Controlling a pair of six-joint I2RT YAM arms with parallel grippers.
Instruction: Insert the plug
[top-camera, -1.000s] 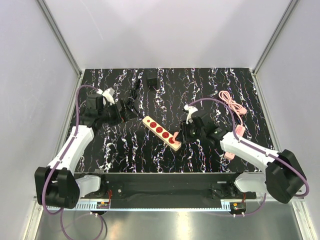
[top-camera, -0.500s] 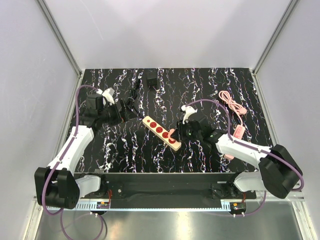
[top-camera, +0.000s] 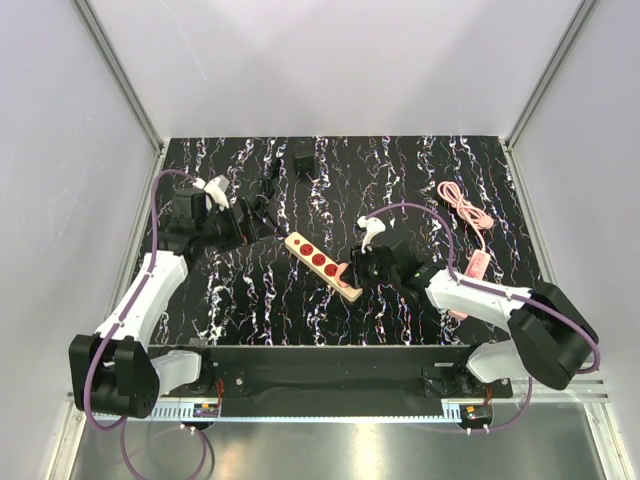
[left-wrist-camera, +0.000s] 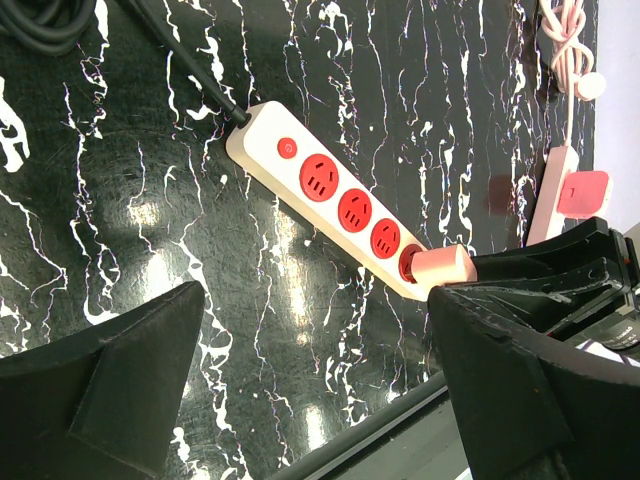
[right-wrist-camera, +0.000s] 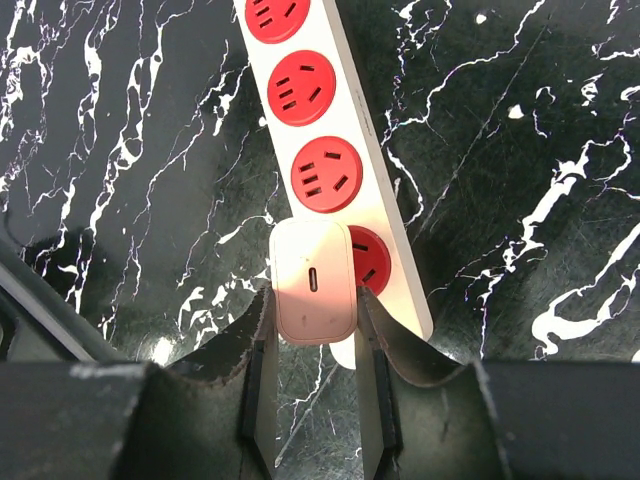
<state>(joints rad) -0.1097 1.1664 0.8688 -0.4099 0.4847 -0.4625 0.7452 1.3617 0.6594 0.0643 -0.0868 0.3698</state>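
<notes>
Pink charger plug (right-wrist-camera: 314, 282) is sitting clamped between the two fingers of the right gripper (right-wrist-camera: 314, 315), which are pressing on its side faces, and it is hanging over the near end of the cream power strip (right-wrist-camera: 352, 140). In the right wrist view the strip's long axis is running away from the fingers, leaning a little to the left as it goes, so the plug is meeting the strip end-on at the last red socket (right-wrist-camera: 372, 258). That socket is peeking out to the right of the plug body, so the plug is looking offset to the left of it; whether the prongs are entering cannot be told. The coming move is probably hinging on that sideways gap, with a small shift right before pressing down. The left gripper (top-camera: 250, 222) is waiting with fingers spread wide and holding nothing, well apart from the strip's far end, and a black adapter (top-camera: 303, 160) is lying farther back on the table.
</notes>
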